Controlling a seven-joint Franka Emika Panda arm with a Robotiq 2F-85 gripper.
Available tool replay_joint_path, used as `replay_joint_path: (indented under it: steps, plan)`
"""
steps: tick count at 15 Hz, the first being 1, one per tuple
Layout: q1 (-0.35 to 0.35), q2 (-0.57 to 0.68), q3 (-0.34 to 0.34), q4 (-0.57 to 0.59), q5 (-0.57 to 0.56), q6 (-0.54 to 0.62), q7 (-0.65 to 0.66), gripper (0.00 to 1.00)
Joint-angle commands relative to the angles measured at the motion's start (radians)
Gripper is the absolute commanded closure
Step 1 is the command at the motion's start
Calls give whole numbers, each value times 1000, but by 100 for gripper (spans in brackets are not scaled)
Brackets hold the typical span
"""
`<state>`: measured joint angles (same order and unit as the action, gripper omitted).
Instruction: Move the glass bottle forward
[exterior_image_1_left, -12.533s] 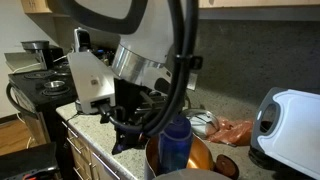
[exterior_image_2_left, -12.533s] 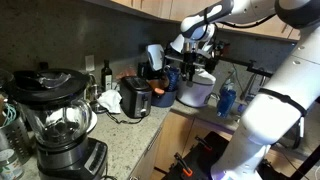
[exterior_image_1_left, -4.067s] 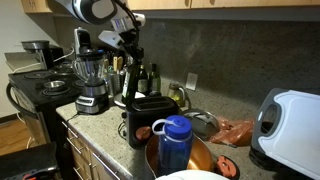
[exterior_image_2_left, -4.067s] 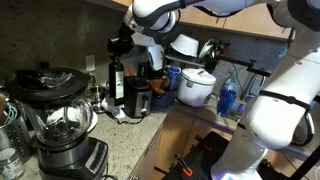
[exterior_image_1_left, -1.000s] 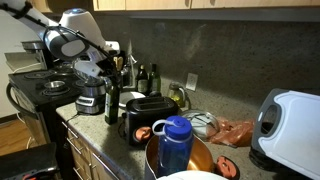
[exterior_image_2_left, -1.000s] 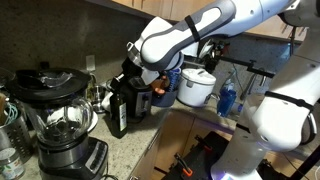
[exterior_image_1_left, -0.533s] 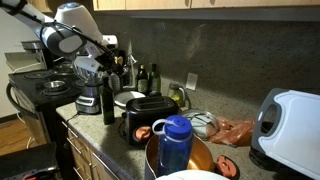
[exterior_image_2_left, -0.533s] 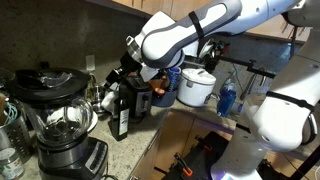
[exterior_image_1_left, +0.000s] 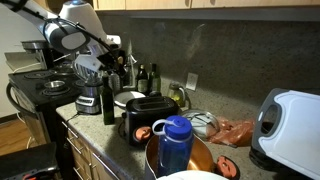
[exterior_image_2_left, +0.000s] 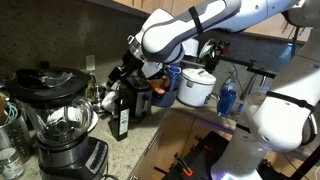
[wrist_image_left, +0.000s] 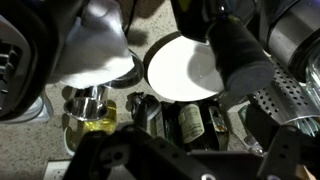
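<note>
glass bottle (exterior_image_1_left: 108, 103): tall, slim, nearly black with a green cast, narrow neck above a straight body; it stands upright and rises higher than the toaster
label: a pale rectangle low on the body, plain in an exterior view (exterior_image_2_left: 122, 126); the print is too small to read
where it stands: on the speckled counter (exterior_image_2_left: 138, 135) near the front edge, between the black toaster (exterior_image_2_left: 139, 98) and the blender (exterior_image_2_left: 58, 122), just beside the toaster; whether they touch cannot be told
same spot from the other side: in an exterior view the bottle is left of the toaster (exterior_image_1_left: 146, 118), with the blender (exterior_image_1_left: 90, 92) behind it
gripper (exterior_image_2_left: 122, 74): right at the top of the bottle's neck, the arm reaching in from above and behind; in both exterior views it is 1 dark mass (dark bottle against dark fingers)
finger state: the fingers are spread fully open, and they do not have the neck
other bottles: a cluster of smaller dark bottles (exterior_image_1_left: 146, 79) by the back wall, well apart from the glass bottle
blue bottle (exterior_image_1_left: 175, 145): blue cap, close to the camera, apart from the task's bottle
wrist view: a round white plate (wrist_image_left: 183, 68) and small bottles (wrist_image_left: 185, 122) from above, also a holed steel holder, a metal cup and a white cloth
</note>
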<state>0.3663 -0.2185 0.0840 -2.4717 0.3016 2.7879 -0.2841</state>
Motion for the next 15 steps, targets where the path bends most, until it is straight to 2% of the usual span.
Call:
replay_joint_path:
  steps: [1, 4, 6, 10, 12, 13, 15]
  plan:
    - [-61, 30, -48, 123, 5, -195, -8, 0]
    - [-132, 78, -73, 238, -15, -302, -6, 0]
    - [-183, 116, -71, 316, -65, -375, 44, 0]
    - [-249, 194, -65, 467, -166, -609, 122, 0]
    - [-269, 229, -70, 519, -175, -708, 93, 0]
    - [-265, 182, -59, 447, -151, -624, 90, 0]
    - [-277, 211, -60, 483, -160, -669, 90, 0]
